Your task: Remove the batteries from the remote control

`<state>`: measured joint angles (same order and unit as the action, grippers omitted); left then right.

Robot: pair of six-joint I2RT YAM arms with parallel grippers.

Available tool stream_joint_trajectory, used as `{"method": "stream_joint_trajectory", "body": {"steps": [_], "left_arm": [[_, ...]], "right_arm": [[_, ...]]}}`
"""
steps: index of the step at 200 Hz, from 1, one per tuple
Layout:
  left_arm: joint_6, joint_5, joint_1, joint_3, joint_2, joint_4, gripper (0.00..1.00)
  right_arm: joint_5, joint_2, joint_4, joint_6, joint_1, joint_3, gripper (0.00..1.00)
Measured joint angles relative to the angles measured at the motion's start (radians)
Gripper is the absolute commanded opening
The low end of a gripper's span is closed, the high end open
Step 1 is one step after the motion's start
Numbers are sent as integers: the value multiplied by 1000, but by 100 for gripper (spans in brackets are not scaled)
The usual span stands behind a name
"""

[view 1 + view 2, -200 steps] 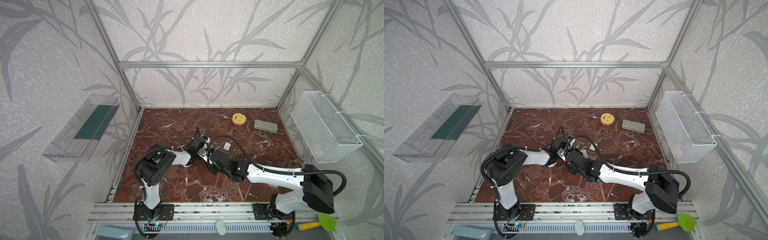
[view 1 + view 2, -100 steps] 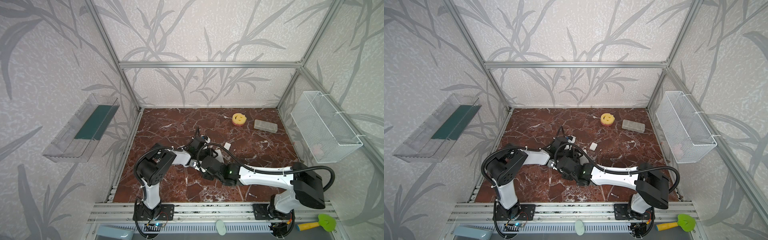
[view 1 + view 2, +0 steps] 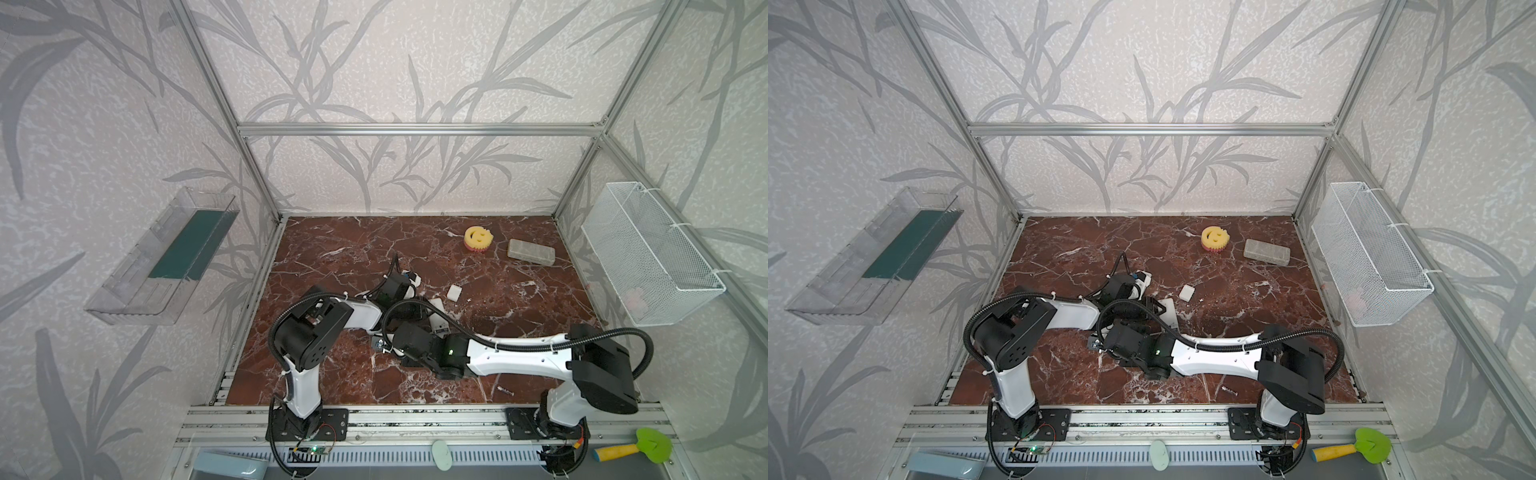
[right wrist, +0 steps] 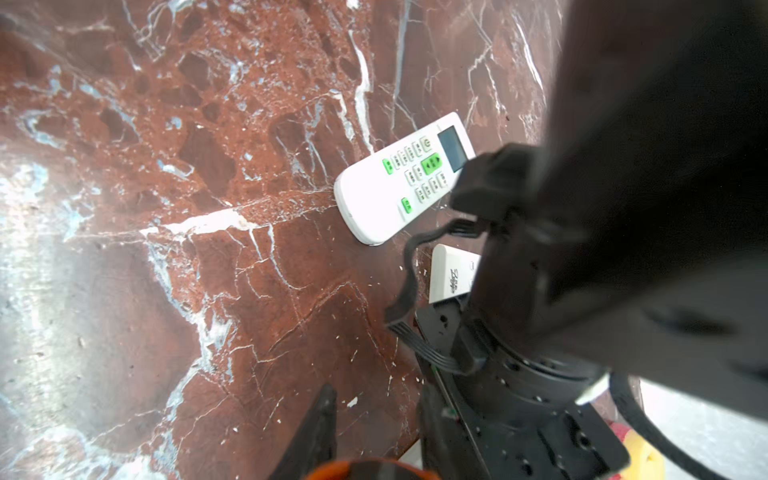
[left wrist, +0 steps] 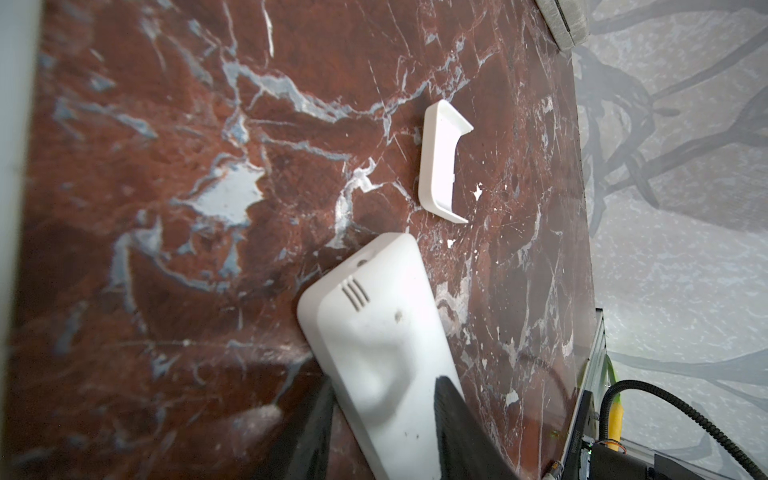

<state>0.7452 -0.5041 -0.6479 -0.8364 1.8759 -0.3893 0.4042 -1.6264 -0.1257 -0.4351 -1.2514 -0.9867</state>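
The white remote control [image 5: 374,340] lies back up on the red marble floor, and my left gripper [image 5: 384,386] is part open around its near end. In both top views it shows beside the left wrist [image 3: 437,316] [image 3: 1169,311]. Its white cover [image 5: 440,162] lies loose just beyond it. My right gripper [image 4: 376,399] is shut on the orange-handled screwdriver [image 4: 370,467] and hovers low, close to the left arm [image 3: 386,347]. A slim silvery-grey cylinder [image 3: 504,390], which looks like one of the batteries, lies near the front edge. Any others are hidden.
A second white remote [image 4: 405,178] with green buttons lies face up past the left arm's wrist. A yellow smiley sponge [image 3: 478,239] and a grey block [image 3: 532,252] sit at the back right. A wire basket [image 3: 648,257] hangs on the right wall, a clear shelf [image 3: 166,257] on the left.
My right arm has swung left and toward the front, uncovering the remote in the top views. The left gripper has closed a little more on the remote.
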Motion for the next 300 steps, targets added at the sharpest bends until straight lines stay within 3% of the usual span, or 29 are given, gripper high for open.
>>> {"method": "stream_joint_trajectory", "body": {"steps": [80,133,186,235,273,300], "left_arm": [[8,-23,-4,0,9,-10,41],[11,-26,-4,0,11,-15,41],[11,-33,-5,0,6,-2,40],[18,-28,-45,20,-39,67,41],[-7,10,-75,19,-101,199,40],[-87,62,-71,-100,-107,360,31]], "right_arm": [[60,-29,-37,-93,-6,-13,0],[66,-5,-87,-31,-6,-20,0],[61,241,-71,215,28,21,0],[21,508,-36,609,297,234,0],[-32,570,-43,808,401,301,0],[-64,587,-44,882,422,320,0]]}}
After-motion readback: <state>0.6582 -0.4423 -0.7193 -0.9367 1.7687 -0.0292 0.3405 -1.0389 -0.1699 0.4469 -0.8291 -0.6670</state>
